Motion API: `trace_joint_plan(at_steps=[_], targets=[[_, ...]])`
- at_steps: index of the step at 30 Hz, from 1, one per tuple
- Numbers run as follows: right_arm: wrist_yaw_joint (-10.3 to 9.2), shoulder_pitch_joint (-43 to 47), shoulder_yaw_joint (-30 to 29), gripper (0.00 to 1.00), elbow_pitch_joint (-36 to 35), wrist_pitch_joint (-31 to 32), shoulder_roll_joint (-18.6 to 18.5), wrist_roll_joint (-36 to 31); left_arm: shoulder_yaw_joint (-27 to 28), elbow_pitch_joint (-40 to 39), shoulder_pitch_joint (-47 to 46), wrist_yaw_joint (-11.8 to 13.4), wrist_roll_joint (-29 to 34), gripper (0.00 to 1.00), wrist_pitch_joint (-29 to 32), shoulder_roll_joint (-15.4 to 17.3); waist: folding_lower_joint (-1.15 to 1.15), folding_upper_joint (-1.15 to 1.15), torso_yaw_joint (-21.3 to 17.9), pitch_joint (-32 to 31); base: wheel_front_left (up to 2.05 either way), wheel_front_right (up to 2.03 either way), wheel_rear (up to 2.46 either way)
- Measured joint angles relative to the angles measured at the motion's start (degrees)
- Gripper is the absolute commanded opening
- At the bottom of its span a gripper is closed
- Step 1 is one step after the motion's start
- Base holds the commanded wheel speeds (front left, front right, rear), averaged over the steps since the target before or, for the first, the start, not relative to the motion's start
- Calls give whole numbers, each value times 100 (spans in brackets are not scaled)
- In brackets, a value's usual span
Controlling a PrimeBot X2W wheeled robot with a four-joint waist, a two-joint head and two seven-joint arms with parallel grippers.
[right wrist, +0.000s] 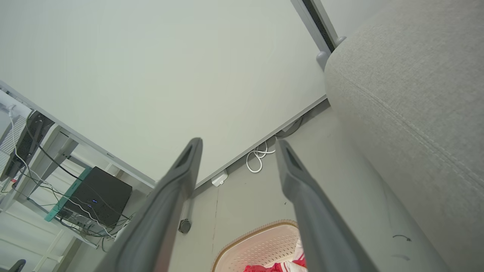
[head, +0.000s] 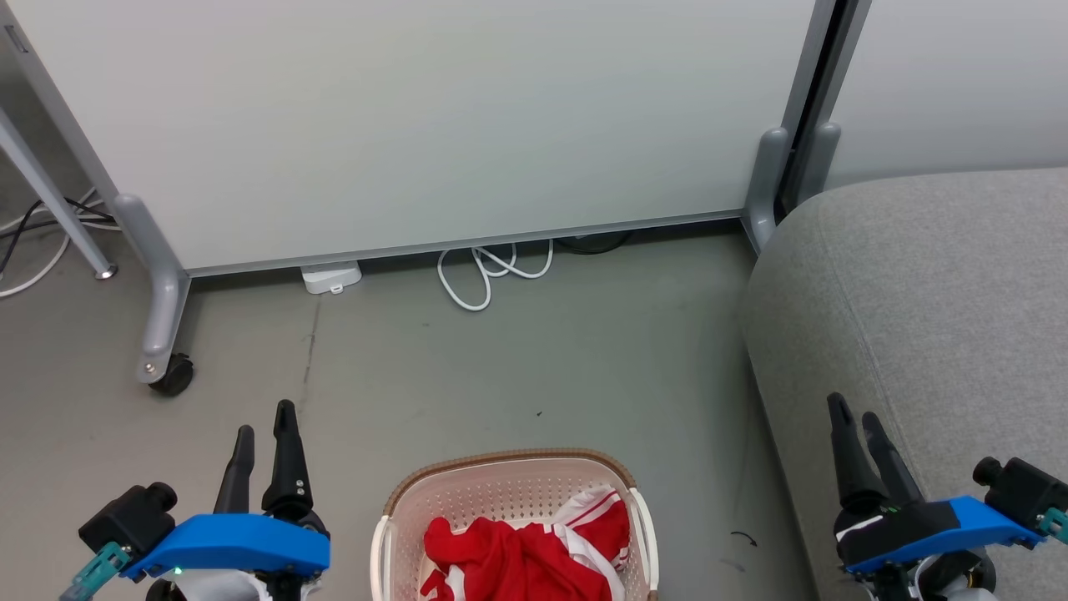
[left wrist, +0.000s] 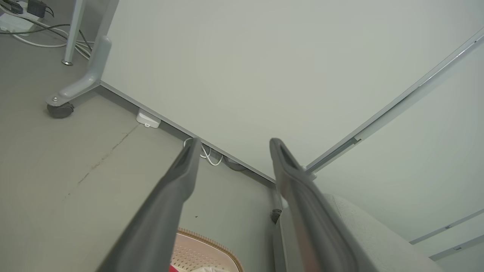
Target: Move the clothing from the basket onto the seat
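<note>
The cream-white basket with a brown rim stands on the floor at the bottom middle of the head view. Red clothing with white panels lies bunched inside it. The grey seat fills the right side. My left gripper hangs open to the left of the basket, holding nothing. My right gripper hangs open to the right of the basket, over the seat's near edge. In the wrist views the basket rim, the clothing and the seat appear past each gripper's open fingers.
A pale partition panel on a castor foot stands behind the basket. A looped white cable and a small white box lie at its base. Bare grey floor lies between panel and basket. A black box and cables sit beyond.
</note>
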Motion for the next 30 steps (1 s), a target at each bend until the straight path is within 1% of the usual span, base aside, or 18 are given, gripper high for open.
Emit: trace_joint_plan(at_steps=[14,30], targets=[[1,-13,53,100,3,-104,-2,-1090,-185,164,7,26,1001,100,-224,90,0,0,30,-57,0,0,0],[2,-14,99,100,-9,-237,-5,-2089,-322,246,2,30,1904,100,-469,147,0,0,67,-60,0,0,0]])
